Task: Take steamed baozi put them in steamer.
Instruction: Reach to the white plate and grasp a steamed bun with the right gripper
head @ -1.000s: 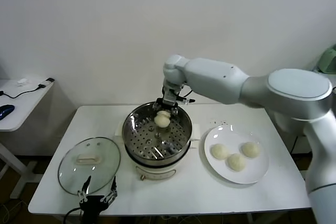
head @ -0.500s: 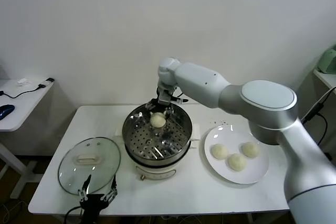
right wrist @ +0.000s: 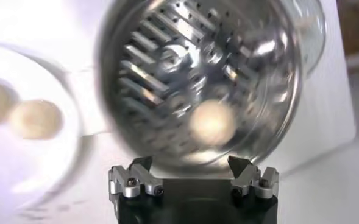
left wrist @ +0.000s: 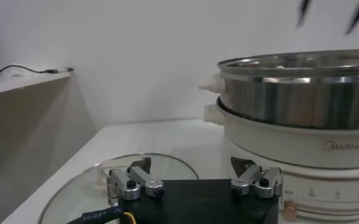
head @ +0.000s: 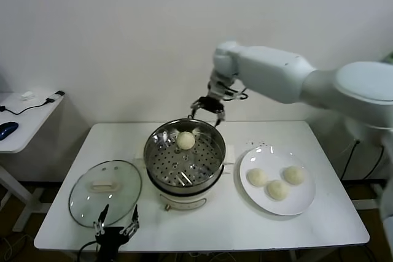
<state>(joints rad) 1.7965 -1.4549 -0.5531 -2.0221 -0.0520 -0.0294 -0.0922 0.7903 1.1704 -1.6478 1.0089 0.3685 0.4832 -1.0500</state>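
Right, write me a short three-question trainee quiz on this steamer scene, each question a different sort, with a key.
1. How many baozi lie on the white plate?
2. True or false: the right gripper is shut on a baozi.
3. Where does the glass lid lie? A) on the steamer B) flat on the table, on the robot's left of the steamer C) on the plate

Key
1. Three; a fourth, the baozi in the steamer, sits on the perforated tray of the steamer.
2. False: it hangs open and empty above the steamer's far rim.
3. B, with the open left gripper low at the near table edge beside it.
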